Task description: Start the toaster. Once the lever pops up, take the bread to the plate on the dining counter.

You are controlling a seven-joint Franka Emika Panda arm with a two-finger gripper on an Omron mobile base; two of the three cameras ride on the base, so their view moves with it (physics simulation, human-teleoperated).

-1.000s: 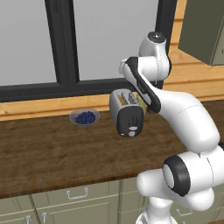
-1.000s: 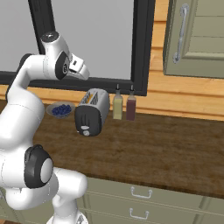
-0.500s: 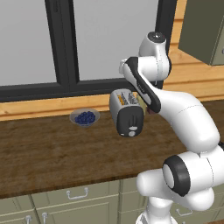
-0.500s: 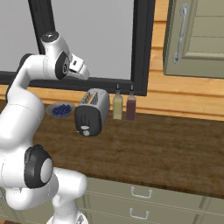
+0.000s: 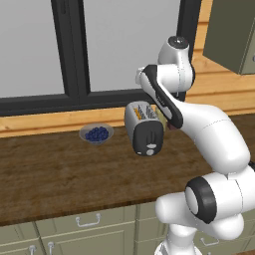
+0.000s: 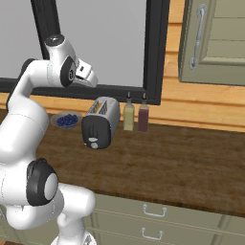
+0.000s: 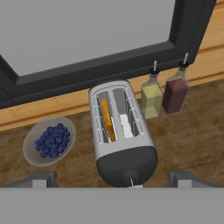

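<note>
hand open above toaster | bread in slot

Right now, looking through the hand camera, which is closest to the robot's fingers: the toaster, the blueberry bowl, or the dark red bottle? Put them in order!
1. Toaster: just ahead of the open gripper, centred between its fingertips.
2. Bowl of blueberries: off to the view's left.
3. Dark red bottle: farthest, by the window frame, on the view's right.

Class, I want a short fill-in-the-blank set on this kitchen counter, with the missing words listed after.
1. The grey bowl beside the toaster holds ____.
2. The number of bottles standing under the window is ____.
3. The bread stands in one of the toaster's ____.
4. The gripper hovers above the toaster with its jaws ____.

Missing words: blueberries; two; slots; open
</note>
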